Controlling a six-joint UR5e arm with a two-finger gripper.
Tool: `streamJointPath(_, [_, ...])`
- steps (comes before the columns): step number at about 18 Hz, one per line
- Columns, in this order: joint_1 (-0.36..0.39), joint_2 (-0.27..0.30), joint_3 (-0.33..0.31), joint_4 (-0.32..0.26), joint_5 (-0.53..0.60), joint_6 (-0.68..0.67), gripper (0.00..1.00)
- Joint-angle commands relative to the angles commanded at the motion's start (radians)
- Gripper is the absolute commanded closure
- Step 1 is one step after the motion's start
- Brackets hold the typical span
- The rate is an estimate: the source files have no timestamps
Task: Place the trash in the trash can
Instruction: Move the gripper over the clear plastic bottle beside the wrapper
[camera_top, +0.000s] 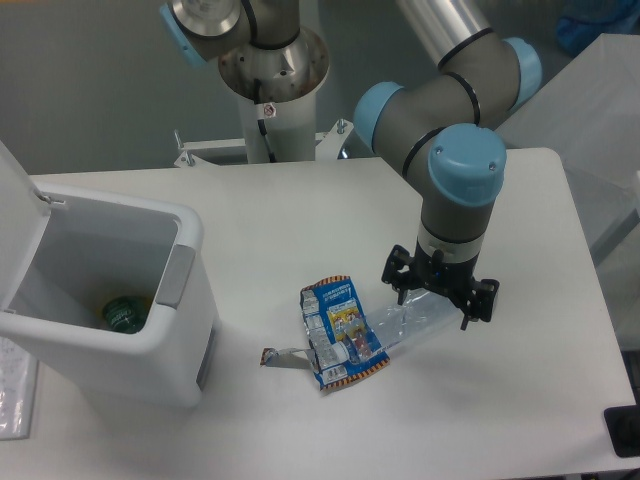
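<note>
- Camera view: the gripper (441, 293) hangs over the crushed clear plastic bottle (415, 322) at four o'clock on the white worktop (300, 200), fingers spread well above it.
- Judgement: close squarely across the bottle's body before lifting.
- The crumpled blue snack wrapper (338, 330) touches the bottle's nine o'clock end.
- The white trash can (185, 300), lid open, stands at eight o'clock.
</note>
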Motion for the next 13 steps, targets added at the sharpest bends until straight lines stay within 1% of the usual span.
streamJointPath(5, [-0.002,0.003,-0.005,0.003,-0.005,0.000,0.00])
streamJointPath(9, [-0.008,0.005,-0.014,0.028,-0.002,0.005,0.00])
streamJointPath(10, [-0.008,0.006,-0.024,0.041,0.003,0.000,0.00])
streamJointPath(11, [-0.009,0.020,-0.046,0.049,0.014,-0.003,0.00])
streamJointPath(13, [-0.011,0.055,-0.115,0.063,0.015,-0.003,0.00])
